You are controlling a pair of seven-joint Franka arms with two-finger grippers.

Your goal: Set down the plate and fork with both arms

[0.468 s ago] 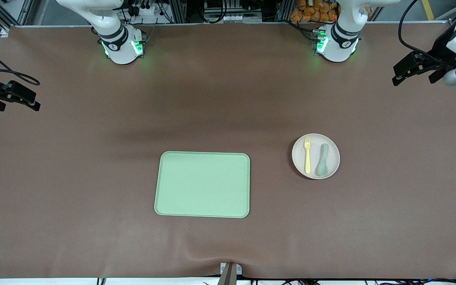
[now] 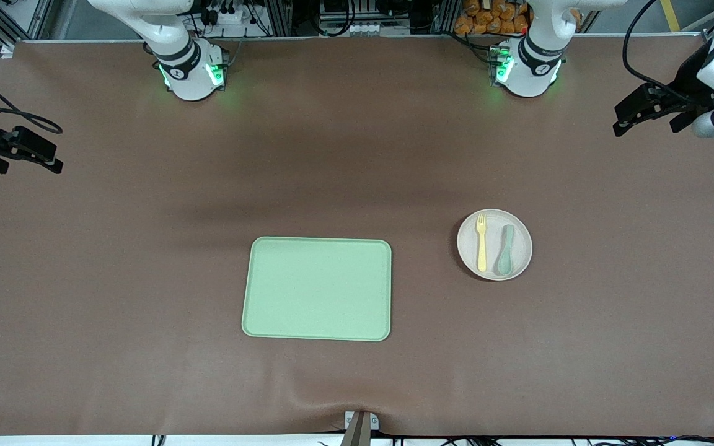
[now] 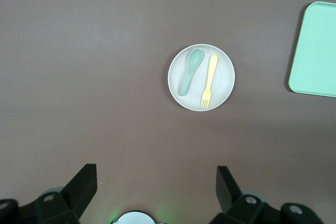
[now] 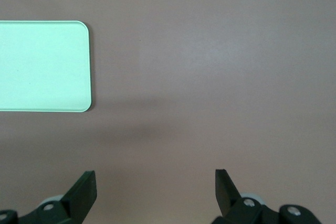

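Note:
The round beige plate sits on the brown table toward the left arm's end, beside the light-green tray. The pale yellow fork lies on the plate next to a muted green spoon. The left wrist view shows the plate, fork and spoon from above. My left gripper hangs open and empty high over the table's end, well away from the plate; it also shows in its wrist view. My right gripper is open and empty over the other end; its wrist view shows the tray and bare table.
The tray also shows in the left wrist view and the right wrist view. The two arm bases stand along the table's back edge. A small metal bracket sits at the front edge.
My left gripper has barely moved in the front view. The right arm, plate, fork, spoon and tray have not moved.

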